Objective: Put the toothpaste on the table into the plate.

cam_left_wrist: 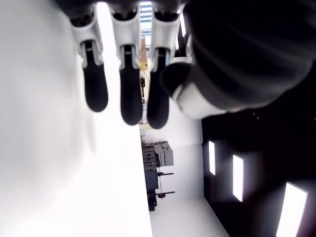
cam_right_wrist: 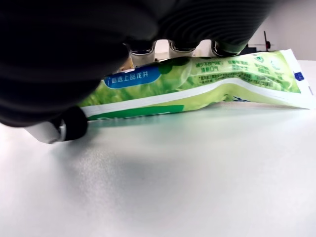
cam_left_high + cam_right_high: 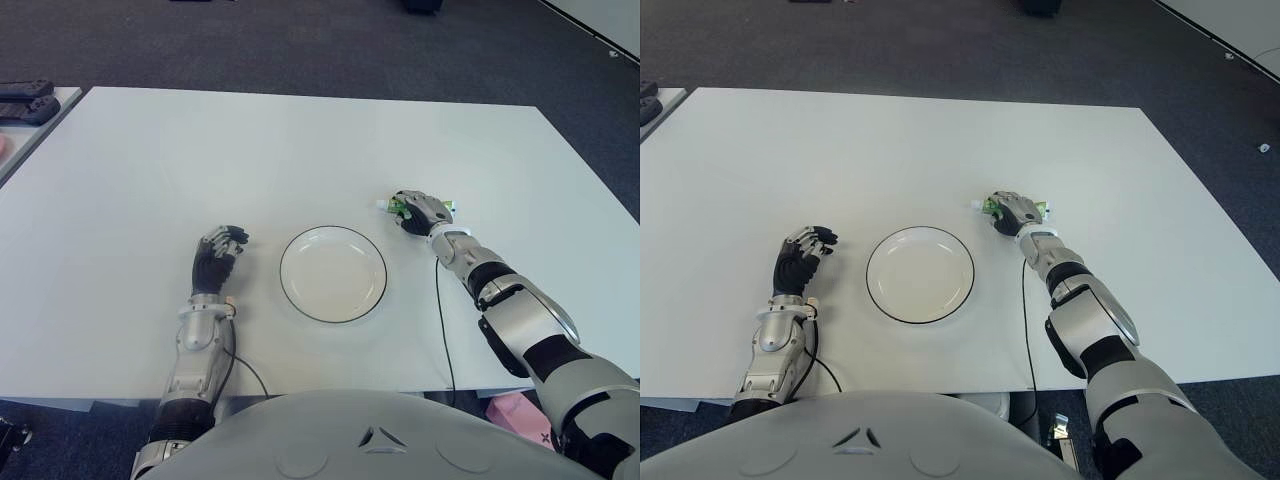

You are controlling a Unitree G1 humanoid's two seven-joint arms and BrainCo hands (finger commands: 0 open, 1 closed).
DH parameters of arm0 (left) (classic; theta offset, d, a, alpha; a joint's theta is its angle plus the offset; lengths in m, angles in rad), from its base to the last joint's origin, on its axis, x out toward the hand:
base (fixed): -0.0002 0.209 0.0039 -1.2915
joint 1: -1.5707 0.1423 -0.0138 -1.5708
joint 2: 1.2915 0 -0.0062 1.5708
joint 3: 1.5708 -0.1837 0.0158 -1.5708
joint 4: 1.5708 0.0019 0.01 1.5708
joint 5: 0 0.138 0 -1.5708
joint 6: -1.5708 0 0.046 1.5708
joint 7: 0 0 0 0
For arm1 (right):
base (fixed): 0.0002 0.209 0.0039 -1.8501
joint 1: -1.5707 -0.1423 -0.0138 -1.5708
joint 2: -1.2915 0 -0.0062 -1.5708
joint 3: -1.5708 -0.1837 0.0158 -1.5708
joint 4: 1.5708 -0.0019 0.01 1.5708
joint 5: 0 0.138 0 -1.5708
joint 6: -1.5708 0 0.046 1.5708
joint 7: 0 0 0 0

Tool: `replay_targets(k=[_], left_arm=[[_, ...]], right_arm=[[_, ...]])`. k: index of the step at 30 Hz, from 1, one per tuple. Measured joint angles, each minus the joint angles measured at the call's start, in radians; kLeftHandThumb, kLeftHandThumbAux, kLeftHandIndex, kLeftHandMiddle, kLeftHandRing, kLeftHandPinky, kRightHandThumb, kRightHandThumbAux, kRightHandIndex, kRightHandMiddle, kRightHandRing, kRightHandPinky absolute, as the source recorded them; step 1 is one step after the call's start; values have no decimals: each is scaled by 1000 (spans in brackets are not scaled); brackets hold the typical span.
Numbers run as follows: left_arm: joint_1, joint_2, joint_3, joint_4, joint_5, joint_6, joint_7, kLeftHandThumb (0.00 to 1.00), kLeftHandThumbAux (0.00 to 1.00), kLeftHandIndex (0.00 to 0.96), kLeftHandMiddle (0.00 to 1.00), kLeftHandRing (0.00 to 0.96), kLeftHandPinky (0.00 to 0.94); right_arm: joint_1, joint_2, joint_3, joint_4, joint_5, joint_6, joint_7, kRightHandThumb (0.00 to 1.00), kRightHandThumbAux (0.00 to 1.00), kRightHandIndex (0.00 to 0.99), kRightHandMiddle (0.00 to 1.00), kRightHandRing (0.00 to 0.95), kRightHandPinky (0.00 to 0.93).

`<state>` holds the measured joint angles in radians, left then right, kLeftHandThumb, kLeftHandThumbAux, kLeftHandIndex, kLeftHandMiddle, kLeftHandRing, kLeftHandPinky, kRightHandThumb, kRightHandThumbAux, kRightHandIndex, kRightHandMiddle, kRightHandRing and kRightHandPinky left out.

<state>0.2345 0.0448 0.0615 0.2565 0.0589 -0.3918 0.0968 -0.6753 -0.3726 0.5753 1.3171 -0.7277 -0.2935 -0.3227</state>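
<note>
**Right hand closing over toothpaste, tube on tabletop beside plate**

Left eye view: The right hand (image 3: 418,210), right of frame centre, is curled down over the toothpaste (image 3: 392,206). Only the white cap end and a green sliver at the far end show past the fingers; the tube's middle is hidden. The plate (image 3: 333,274), white with a dark rim, lies at lower centre, near the tube but apart from it. The left hand (image 3: 218,255) shows to the left of the plate, fingers loosely bent, holding nothing.

Right eye view: Same arrangement. The tube lies on the white tabletop (image 3: 940,150) to the upper right of the plate.

Left wrist view: Three fingers (image 1: 122,94) extend, relaxed, over the tabletop with nothing between them. The thumb fills the upper right of the frame.

Right wrist view: Fingers (image 2: 180,47) reach over the top of the tube and the thumb tip sits at its lower left. The tube is green and white with a blue label patch and small print, flat crimped tail at right. It rests on the tabletop; the cap end is hidden by the palm.
</note>
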Motion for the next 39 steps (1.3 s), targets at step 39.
replay_targets(k=[39], left_arm=[[-1, 0, -1, -3, 1, -9, 0, 717, 723, 426, 453, 432, 429]], right_arm=[[16, 1, -55, 2, 29, -6, -179, 845, 679, 412, 572, 823, 823]])
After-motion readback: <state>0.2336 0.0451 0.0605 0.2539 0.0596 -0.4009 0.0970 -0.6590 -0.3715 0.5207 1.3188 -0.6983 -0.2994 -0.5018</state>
